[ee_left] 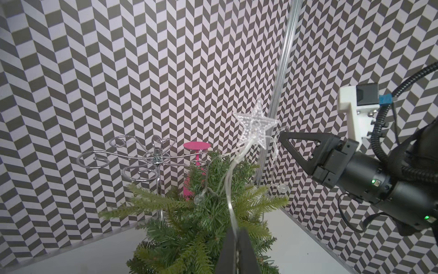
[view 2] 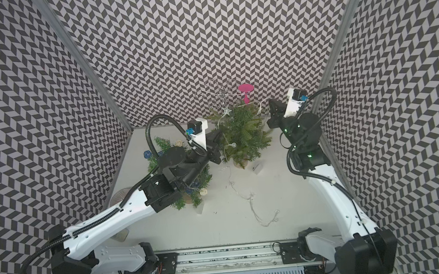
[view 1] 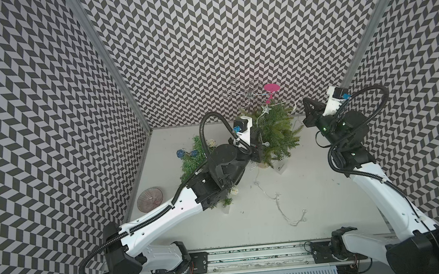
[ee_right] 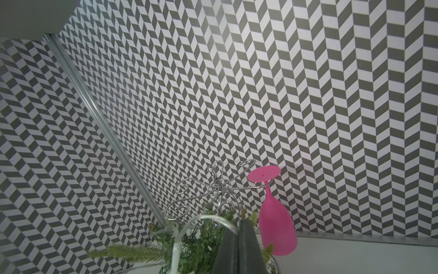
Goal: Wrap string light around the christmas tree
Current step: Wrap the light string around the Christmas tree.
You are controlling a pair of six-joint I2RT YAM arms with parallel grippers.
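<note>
Left tool (ee_left: 237,233), jaws together, pinches the string (ee_left: 229,189) at the left side of the tree (ee_left: 203,220). Right tool (ee_left: 283,138), also closed, grips the string beside the star (ee_left: 256,123) at the treetop. Its loose end trails across the worktop (view 1: 312,189).

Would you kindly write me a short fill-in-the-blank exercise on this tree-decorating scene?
1. The clear light above the Christmas tree has the shape of a ____.
2. The wine glass hanging upside down on the metal rack is ____ in colour.
3. The string light is pinched by the shut left gripper and the shut right gripper: ____ grippers in all.
Missing words: star; pink; two.
</note>
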